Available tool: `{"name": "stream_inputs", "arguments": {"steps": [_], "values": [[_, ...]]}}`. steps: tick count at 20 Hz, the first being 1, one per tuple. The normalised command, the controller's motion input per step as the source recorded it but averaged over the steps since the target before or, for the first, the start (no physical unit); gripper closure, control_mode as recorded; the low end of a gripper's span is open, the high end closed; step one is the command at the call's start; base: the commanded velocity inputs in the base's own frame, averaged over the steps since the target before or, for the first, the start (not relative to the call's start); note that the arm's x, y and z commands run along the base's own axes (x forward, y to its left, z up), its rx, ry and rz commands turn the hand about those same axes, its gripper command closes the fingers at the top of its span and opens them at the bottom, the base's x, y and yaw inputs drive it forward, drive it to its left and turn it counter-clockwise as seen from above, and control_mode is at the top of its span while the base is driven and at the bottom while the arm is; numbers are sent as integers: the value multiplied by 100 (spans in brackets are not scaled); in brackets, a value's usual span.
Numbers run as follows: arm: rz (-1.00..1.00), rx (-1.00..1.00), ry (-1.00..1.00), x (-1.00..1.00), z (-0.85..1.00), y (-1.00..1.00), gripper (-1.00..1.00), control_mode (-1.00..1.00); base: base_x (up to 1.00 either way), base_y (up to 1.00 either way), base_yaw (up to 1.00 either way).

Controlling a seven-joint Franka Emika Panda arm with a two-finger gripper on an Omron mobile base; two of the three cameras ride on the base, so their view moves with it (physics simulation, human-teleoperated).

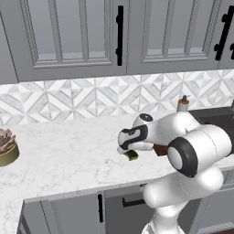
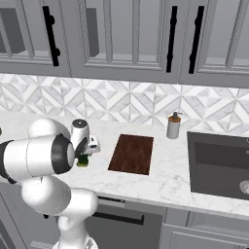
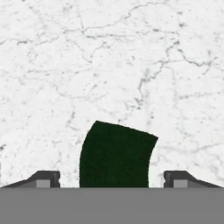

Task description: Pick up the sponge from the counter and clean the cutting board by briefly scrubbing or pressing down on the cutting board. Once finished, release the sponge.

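The tool [image 3: 112, 179] hangs low over the white marble table [image 1: 64, 155], jaws spread wide to either side of the sponge [image 3: 116, 155] with clear gaps, so it looks released rather than gripped. The sponge lies on the table just left of the cutting board [image 2: 132, 153], not on it. The risk, as I judge it: if scrubbing has not happened, the sponge sits off the board. Closing off-centre could nudge or tip it.
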Motion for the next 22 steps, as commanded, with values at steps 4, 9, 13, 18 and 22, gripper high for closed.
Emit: {"name": "stream_inputs", "arguments": {"steps": [4, 9, 13, 18, 22], "values": [[0, 0, 0, 0, 14, 0, -100, -100, 0, 0, 0], [0, 0, 0, -10, 89, -1, -100, -100, 0, 0, 0], [-1, 0, 0, -14, 85, -3, -100, -100, 0, 0, 0], [-3, 0, 3, -11, 52, -7, -100, -100, 0, 0, 0], [-3, 1, 0, -55, 34, -21, -100, -100, 0, 0, 0]]}}
